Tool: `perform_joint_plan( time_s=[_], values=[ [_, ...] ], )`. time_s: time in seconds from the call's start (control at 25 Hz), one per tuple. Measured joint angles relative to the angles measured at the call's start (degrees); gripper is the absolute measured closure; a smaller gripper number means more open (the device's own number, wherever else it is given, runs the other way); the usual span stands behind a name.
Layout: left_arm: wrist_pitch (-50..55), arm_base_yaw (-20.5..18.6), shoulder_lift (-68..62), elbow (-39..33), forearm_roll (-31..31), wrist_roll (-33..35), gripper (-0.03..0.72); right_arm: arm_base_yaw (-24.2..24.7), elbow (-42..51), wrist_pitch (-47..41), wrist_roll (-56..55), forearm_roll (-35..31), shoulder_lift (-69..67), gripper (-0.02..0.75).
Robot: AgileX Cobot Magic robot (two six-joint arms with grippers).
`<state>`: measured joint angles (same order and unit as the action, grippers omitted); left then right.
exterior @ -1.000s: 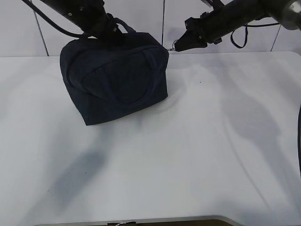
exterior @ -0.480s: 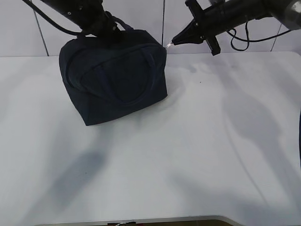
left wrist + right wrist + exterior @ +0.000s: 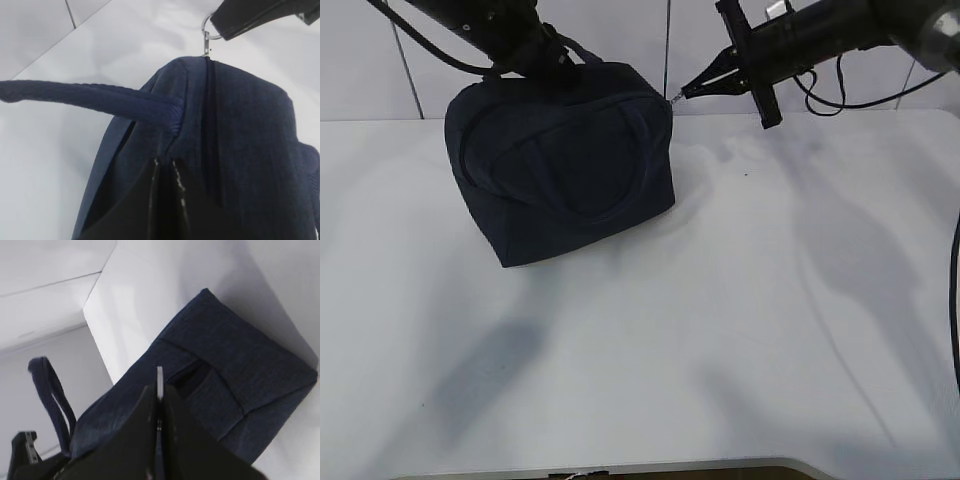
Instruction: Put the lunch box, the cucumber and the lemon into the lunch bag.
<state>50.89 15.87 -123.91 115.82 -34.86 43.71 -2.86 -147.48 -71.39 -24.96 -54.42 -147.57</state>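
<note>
While the lunch bag (image 3: 560,165) sits at the back left of the white table (image 3: 740,330), close to the tiled wall (image 3: 620,40), it leans over with one broad side facing forward, its zipper (image 3: 207,120) run shut along the top seam as far as my left wrist view shows. Its front loop handle (image 3: 582,172) lies flat against that dark navy side. The other handle (image 3: 90,97) stretches taut across my left wrist view.

My left gripper (image 3: 165,200) is pressed together on the bag's top edge near that handle's base, fabric pinched between the dark fingers (image 3: 147,202). Seen from outside, my left gripper sits at the bag's upper back edge.

My right gripper (image 3: 688,92) reaches in from the right to the bag's upper right corner, its jaws closed on the metal ring pull (image 3: 210,31) at the zipper's end. In my right wrist view a thin sliver of metal (image 3: 159,382) pokes up from between the closed fingertips, the bag lying beyond them.
</note>
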Motion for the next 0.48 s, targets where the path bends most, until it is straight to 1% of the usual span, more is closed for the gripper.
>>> perform_joint_plan(
  time_s=[0.12,0.48],
  values=[
    [0.00,0.00,0.00,0.00,0.00,0.00,0.694,0.00,0.00,0.20,-2.72,-0.22,-0.99,0.733],
    [-0.10,0.00,0.00,0.00,0.00,0.00,0.694,0.00,0.00,2.84,-3.36,-1.19,-1.62,0.733]
  ],
)
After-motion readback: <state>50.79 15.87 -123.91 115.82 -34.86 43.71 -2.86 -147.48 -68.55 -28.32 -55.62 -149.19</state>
